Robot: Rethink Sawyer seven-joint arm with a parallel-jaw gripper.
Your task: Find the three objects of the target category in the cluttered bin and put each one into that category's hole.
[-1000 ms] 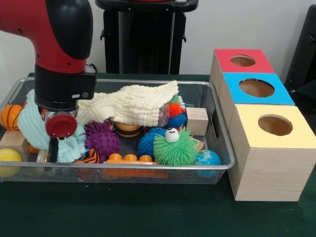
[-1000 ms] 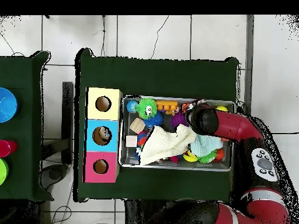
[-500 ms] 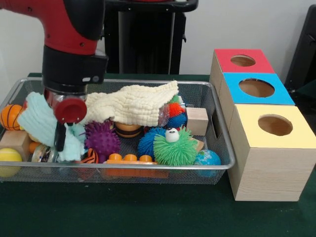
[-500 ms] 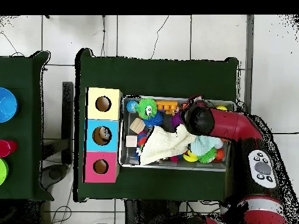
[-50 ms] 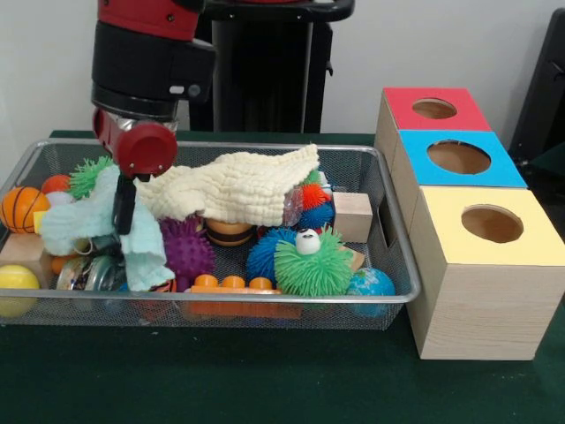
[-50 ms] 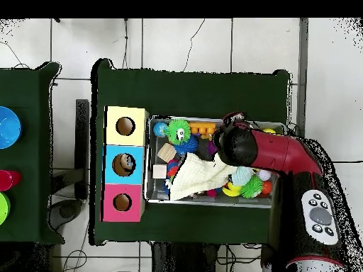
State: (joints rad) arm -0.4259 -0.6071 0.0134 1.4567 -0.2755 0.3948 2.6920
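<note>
The gripper (image 5: 124, 208) has risen, fingers pinching the mint cloth (image 5: 132, 231) and lifting it off the wire bin's (image 5: 388, 231) left end, uncovering a green spiky ball (image 5: 88, 174) and small balls beneath.

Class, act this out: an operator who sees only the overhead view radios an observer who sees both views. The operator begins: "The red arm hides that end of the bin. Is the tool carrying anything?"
Observer: Yes. The tool grips a pale mint cloth that hangs down among the toys in the wire mesh bin.
Operator: What is under the cream waffle cloth?
Observer: A brown and yellow rounded toy peeks out below the cream waffle cloth.
Operator: Are the box sides coloured?
Observer: No, the yellow-topped box has pale wood sides.
</note>
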